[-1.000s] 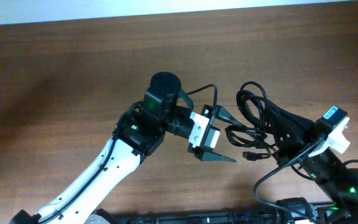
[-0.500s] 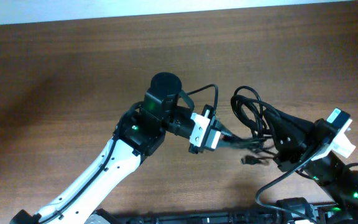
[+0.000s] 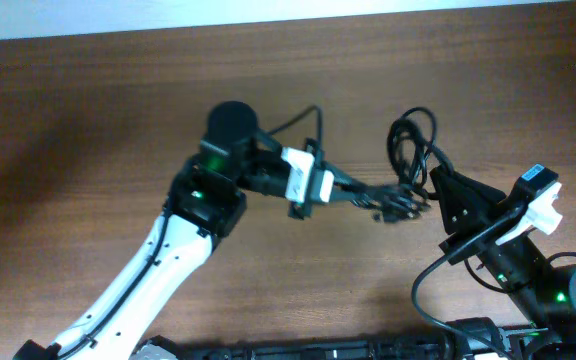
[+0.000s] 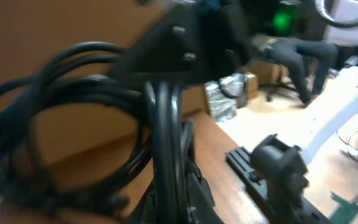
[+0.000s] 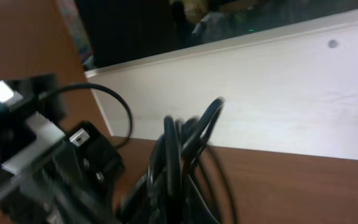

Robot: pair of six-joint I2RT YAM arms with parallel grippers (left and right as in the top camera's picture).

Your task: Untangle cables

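The cables (image 3: 413, 140) are a bunch of thin black cords, looped at the top and stretched between my two grippers right of the table's middle. My left gripper (image 3: 376, 194) points right and is shut on strands with small plug ends (image 3: 400, 203). My right gripper (image 3: 436, 186) is shut on the other side of the bunch. In the left wrist view the cables (image 4: 164, 130) run straight up between the jaws of the left gripper (image 4: 178, 200), with loops to the left. In the right wrist view the cables (image 5: 174, 155) rise out of the right gripper (image 5: 185, 213), which is blurred.
The brown wooden table (image 3: 88, 120) stretches to the left and the back. A pale wall edge (image 3: 268, 15) runs along its far side. A thicker black arm wire (image 3: 303, 118) arches over the left wrist. A black rail (image 3: 328, 350) lies along the front edge.
The left gripper has closed on the cables and pulled back to the left, drawing the strands taut. The loops have shifted up and right.
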